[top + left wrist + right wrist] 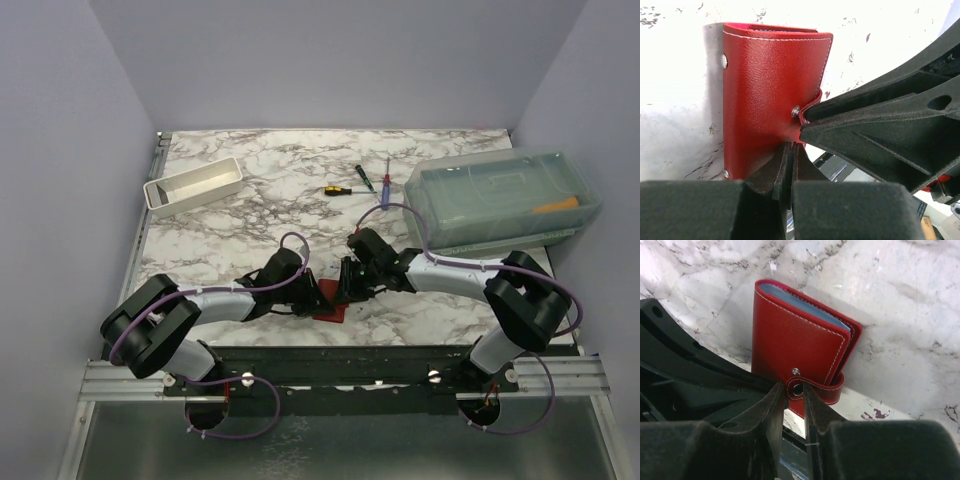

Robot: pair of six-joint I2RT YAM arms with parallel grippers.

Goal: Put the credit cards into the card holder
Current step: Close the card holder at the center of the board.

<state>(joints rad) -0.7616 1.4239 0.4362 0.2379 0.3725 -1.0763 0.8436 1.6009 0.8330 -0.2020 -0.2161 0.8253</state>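
Note:
The dark-red card holder point(330, 303) lies folded on the marble table point(260, 215) between my two grippers. In the left wrist view my left gripper point(791, 145) is shut, its fingertips against the card holder point(765, 85). In the right wrist view my right gripper point(796, 389) stands slightly open, with the snap strap point(826, 388) of the card holder point(795, 340) between its fingertips. A blue-grey edge point(805, 302) shows inside the fold; I cannot tell whether it is one of the credit cards. No loose credit cards are in view.
A white tray point(195, 187) sits at the back left and a clear plastic box point(503, 197) at the back right. Small screwdrivers point(338, 189) lie between them. The two grippers almost touch each other over the card holder, near the table's front edge.

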